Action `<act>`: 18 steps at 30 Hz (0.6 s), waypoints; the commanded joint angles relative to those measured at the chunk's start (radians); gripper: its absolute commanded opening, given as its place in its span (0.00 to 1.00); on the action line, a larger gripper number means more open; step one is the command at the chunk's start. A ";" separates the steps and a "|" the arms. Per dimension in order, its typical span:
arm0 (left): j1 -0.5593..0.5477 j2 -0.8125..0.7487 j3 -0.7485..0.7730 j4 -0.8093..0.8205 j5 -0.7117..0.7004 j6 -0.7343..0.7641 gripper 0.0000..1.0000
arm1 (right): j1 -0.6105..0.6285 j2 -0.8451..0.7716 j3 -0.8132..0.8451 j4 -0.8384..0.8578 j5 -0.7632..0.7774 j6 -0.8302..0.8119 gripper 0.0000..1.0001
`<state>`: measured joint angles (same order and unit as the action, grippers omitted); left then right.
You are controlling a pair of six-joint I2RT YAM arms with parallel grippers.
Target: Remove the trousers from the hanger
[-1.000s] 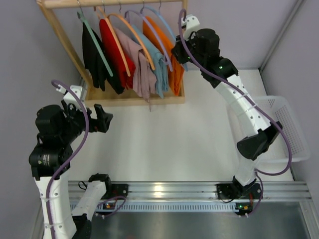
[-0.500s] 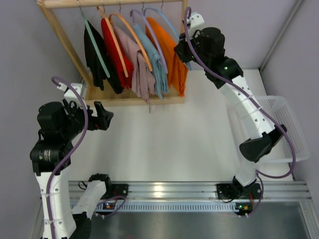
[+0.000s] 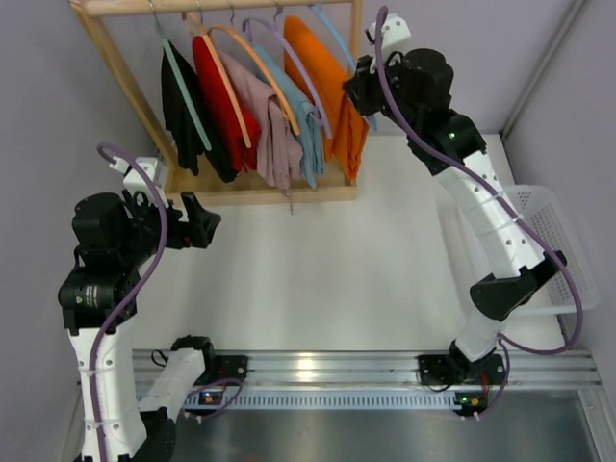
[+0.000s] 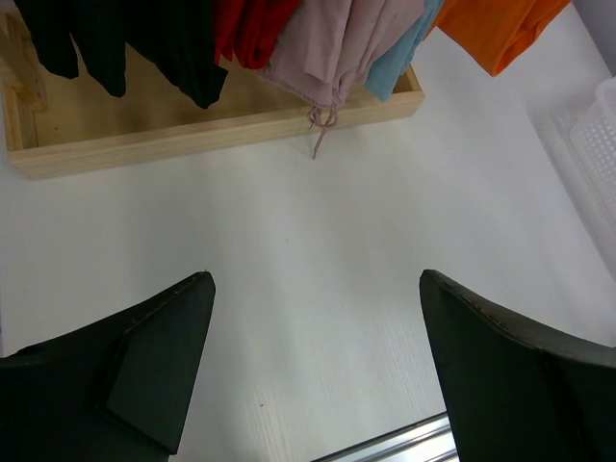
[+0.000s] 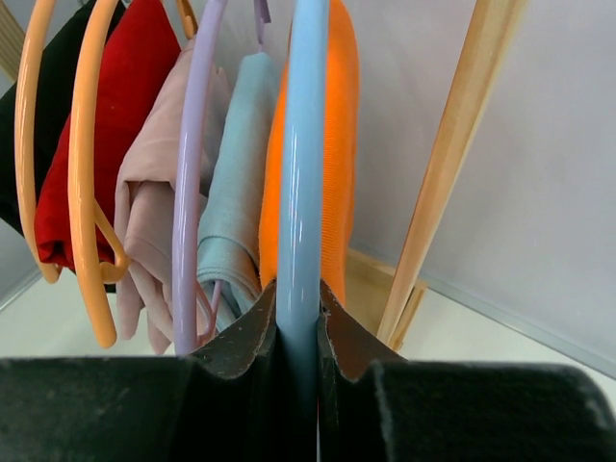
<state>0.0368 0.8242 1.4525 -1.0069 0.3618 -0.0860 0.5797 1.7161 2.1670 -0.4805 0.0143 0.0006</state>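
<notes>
At back of white counter (image 3: 318, 279), wooden rack (image 3: 114, 75) holds row of hung clothes. Orange trousers (image 3: 325, 77) drape over light-blue hanger (image 5: 300, 144), rightmost in row. Right claw (image 5: 296, 332) clenched on hanger's lower end. Left claw (image 4: 313, 318) spread wide, holding nothing, above counter near rack base.
</notes>
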 commanded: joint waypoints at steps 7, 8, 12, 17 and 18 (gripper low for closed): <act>0.003 0.044 0.104 0.134 0.259 -0.102 0.91 | -0.004 -0.300 -0.093 0.341 0.016 -0.025 0.00; 0.003 0.052 0.111 0.174 0.285 -0.122 0.91 | -0.003 -0.318 -0.111 0.330 0.018 -0.025 0.00; 0.005 0.081 0.106 0.307 0.394 -0.251 0.92 | -0.003 -0.404 -0.191 0.281 0.026 -0.025 0.00; 0.000 0.127 0.049 0.548 0.493 -0.537 0.90 | -0.003 -0.512 -0.286 0.215 0.018 -0.007 0.00; -0.008 0.148 0.051 0.573 0.487 -0.566 0.90 | -0.004 -0.536 -0.308 0.189 0.022 -0.007 0.00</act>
<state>0.0368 0.9306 1.5162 -0.6491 0.7719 -0.4606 0.5797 1.3056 1.8458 -0.5396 0.0303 -0.0074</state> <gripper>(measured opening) 0.899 0.128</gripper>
